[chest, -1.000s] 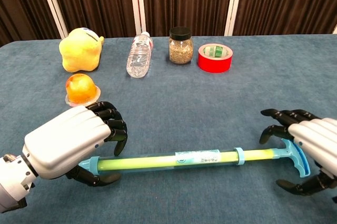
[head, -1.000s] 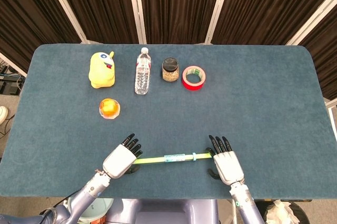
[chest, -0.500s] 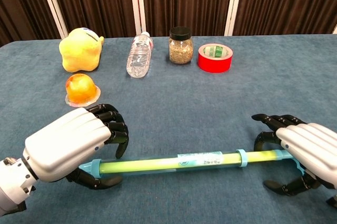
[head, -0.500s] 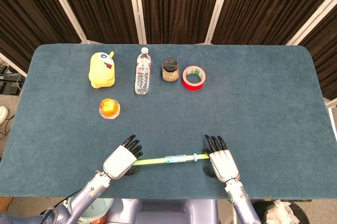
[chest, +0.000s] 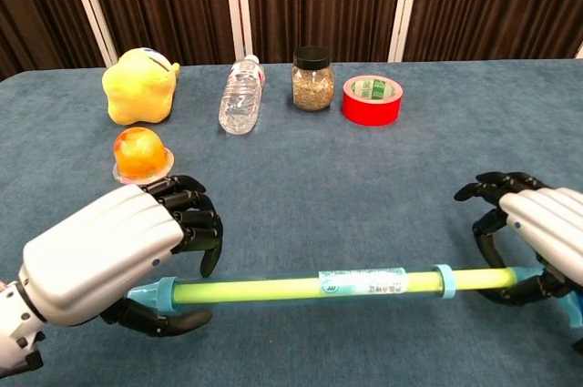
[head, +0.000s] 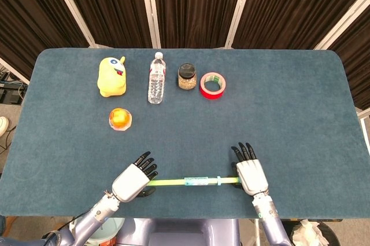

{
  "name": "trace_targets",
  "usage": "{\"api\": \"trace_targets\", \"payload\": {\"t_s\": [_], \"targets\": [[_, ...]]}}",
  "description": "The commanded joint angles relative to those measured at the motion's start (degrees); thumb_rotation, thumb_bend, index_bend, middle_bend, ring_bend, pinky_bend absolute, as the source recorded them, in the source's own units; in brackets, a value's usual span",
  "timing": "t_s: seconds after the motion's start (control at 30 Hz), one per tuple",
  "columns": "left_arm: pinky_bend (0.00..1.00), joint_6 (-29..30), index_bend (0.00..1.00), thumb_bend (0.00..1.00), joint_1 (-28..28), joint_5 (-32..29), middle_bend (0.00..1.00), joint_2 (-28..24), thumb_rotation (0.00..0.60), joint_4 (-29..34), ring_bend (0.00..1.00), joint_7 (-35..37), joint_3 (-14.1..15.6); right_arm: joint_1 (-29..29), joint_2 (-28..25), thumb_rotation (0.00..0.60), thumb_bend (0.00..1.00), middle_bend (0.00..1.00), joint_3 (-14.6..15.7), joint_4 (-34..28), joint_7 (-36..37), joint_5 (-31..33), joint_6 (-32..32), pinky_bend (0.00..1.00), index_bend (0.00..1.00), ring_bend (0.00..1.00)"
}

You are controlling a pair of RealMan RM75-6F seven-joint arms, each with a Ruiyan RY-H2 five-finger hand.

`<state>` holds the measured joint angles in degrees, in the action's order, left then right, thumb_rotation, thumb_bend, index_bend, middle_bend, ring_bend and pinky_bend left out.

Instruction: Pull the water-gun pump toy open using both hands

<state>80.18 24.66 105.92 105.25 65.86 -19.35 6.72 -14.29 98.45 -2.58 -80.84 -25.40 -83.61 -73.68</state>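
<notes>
The water-gun pump toy (chest: pixel 301 288) is a long yellow-green tube with a blue collar (chest: pixel 444 280) and blue end cap, lying left to right near the table's front edge; it shows as a thin bar in the head view (head: pixel 193 182). My left hand (chest: pixel 109 255) (head: pixel 134 179) grips its left end, fingers curled over the tube and thumb under it. My right hand (chest: pixel 542 237) (head: pixel 250 175) holds the right end, fingers wrapped round the yellow rod just before the blue handle, which the hand mostly hides.
At the back stand a yellow duck toy (head: pixel 111 76), a water bottle lying down (head: pixel 156 78), a jar with a black lid (head: pixel 187 77) and a red tape roll (head: pixel 213 85). An orange jelly cup (head: pixel 120 119) sits just beyond my left hand.
The left hand and the toy have drawn back slightly toward the table's front edge, and the right hand has moved away from it. The right hand's fingers have closed round the rod, and the rod shows slightly longer past the collar.
</notes>
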Motion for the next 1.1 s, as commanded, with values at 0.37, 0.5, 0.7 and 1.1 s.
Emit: {"api": "trace_targets", "payload": {"t_s": [0.37,0.5,0.7,1.1], "targets": [[0.18,5.62,0.76,0.61,-1.80,2.98,0.42,-3.13,0.600,3.20,0.27,-2.08,0.44,0.22,-5.19,0.600,0.30,0.21,-1.60,-2.66,-0.08,1.40,-1.33,0.00,0.86,0.01],[0.18,7.75,0.76,0.61,-2.51,4.37,0.42,-4.22,0.600,3.65,0.27,-2.52,0.86,0.13,-6.74,0.600,0.29,0.21,-2.55,-2.89,0.92,2.52,-1.25,0.00,0.86,0.01],[0.18,11.02,0.76,0.61,-3.88,6.01,0.42,-6.00,0.600,4.02,0.27,-2.51,1.33,-0.06,-8.75,0.600,0.29,0.21,-3.86,-3.23,2.41,3.81,-1.38,0.00,0.86,0.01],[0.18,16.18,0.76,0.61,-6.02,9.34,0.42,-9.05,0.600,4.83,0.27,-2.19,1.75,-0.63,-12.78,0.600,0.29,0.21,-6.89,-4.21,3.88,6.67,-2.08,0.00,0.86,0.01]]}}
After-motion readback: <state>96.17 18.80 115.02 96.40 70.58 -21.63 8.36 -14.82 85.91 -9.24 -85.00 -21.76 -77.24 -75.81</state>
